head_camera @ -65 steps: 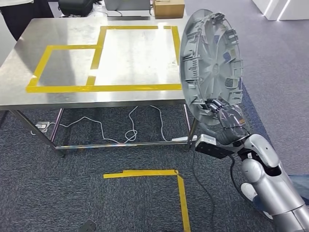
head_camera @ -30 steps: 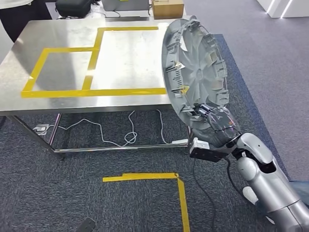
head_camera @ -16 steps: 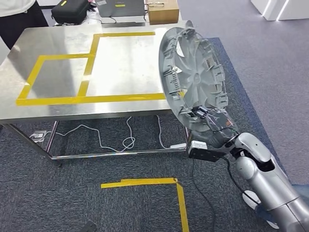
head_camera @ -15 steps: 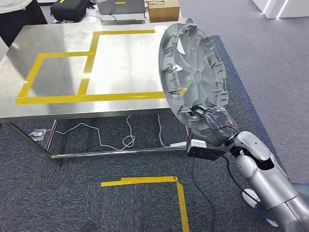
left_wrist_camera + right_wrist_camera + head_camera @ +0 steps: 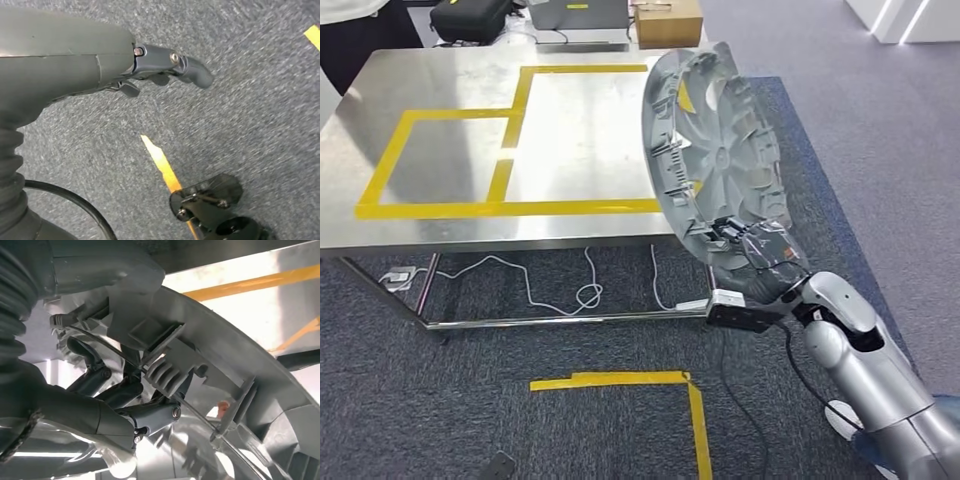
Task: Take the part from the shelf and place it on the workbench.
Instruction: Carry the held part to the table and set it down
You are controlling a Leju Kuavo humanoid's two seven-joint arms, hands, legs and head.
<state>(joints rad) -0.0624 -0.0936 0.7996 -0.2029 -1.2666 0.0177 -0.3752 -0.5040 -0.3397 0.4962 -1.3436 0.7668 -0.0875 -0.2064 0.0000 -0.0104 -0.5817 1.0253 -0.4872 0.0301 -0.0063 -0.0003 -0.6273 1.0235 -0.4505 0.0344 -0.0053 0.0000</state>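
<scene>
Part [image 5: 716, 160] upright above gripping right hand [image 5: 761, 250].

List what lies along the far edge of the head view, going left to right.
Person in dark clothing → black bag → grey case with a yellow label → cardboard box.

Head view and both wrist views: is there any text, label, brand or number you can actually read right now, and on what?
No text is readable in any view.
Black bag behind the workbench: a small yellow patch, too small to read.
Cardboard box: no legible print.
Wheel cover held by the right hand: moulded ribs and clips, no legible marking.
Yellow tape on the workbench is plain outline, not a sign.
Left hand: no markings.
</scene>
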